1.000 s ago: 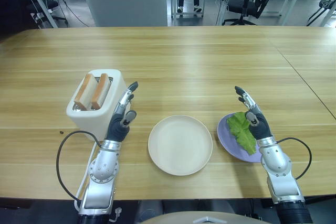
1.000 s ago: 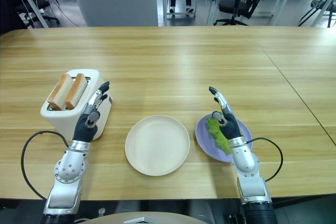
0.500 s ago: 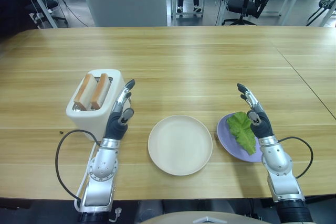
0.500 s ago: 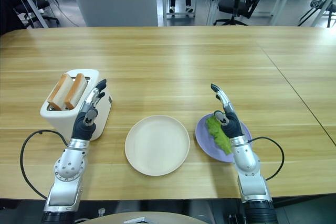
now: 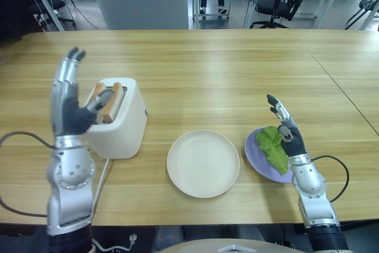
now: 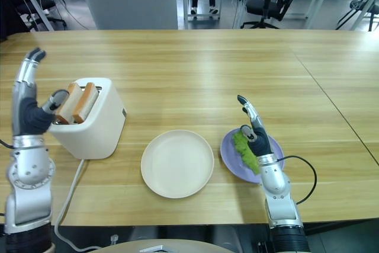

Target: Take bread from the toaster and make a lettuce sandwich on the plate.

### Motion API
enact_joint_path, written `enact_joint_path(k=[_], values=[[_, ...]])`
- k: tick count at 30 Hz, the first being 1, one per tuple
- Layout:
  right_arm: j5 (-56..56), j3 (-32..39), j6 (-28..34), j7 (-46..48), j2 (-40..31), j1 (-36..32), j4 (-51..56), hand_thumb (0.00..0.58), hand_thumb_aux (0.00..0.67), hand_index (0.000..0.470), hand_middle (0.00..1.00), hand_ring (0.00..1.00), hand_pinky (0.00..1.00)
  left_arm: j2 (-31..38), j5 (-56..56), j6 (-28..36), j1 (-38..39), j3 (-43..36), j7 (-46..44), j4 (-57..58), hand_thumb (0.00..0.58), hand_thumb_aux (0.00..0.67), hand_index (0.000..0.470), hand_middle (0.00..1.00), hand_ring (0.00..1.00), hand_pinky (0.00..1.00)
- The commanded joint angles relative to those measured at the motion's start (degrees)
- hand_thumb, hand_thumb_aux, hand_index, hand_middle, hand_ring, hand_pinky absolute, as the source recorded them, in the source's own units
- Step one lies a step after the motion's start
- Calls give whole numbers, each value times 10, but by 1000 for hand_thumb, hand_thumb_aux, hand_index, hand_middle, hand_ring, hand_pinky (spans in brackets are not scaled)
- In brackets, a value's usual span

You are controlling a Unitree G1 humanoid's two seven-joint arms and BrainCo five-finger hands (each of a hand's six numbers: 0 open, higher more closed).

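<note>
L hand (image 5: pixel 70 108) just left of 2 bread slices (image 5: pixel 113 101), thumb maybe touching.

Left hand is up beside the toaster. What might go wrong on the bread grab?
The bread slices sit close together in the toaster, so the left hand may catch both. Pulling could drag the toaster toward the cream plate. Its cord trails toward the table edge and might snag.

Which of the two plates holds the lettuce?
The purple plate, beside the right hand, holds the lettuce; the cream plate lies between it and the toaster.
</note>
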Motion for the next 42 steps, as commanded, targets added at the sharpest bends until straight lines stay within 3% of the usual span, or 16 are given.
enact_joint_path(k=[1,12,26,27,28,30,32,33,34,42], values=[[-3,1,-1,-5,2,-3,10,0,0,0,0,0,0,51,81,67,-18,-8,-22,64,0,0,0,0,0,0],[-6,2,0,-5,1,0,9,0,0,0,0,0,0,170,189,181,-88,-137,-133,275,0,0,0,0,0,0],[-4,4,4,3,-1,9,-8,0,0,0,0,0,0,204,181,218,-139,-200,-176,337,0,0,0,0,0,0],[-3,4,4,3,-1,9,-8,0,0,0,0,0,0,201,175,216,-140,-201,-176,335,443,344,236,0,0,0],[-3,4,5,4,-1,10,-10,0,0,0,0,0,0,197,168,215,-140,-200,-177,330,500,420,289,0,0,0],[-3,4,6,5,-1,11,-12,0,0,0,0,0,0,192,157,214,-140,-198,-177,324,500,420,289,0,0,0],[-2,4,7,7,-1,12,-14,0,0,0,0,0,0,189,146,212,-140,-195,-175,320,568,573,393,0,0,0],[-2,4,8,7,-1,12,-15,0,0,0,0,0,0,183,133,209,-140,-191,-175,316,568,573,393,0,0,0],[-2,4,8,7,-1,12,-15,0,0,0,0,0,0,179,124,207,-140,-188,-175,313,580,670,460,0,0,0],[-4,7,9,10,-1,12,-16,0,0,0,0,0,0,135,35,194,-127,-163,-176,275,580,670,460,0,0,0]])
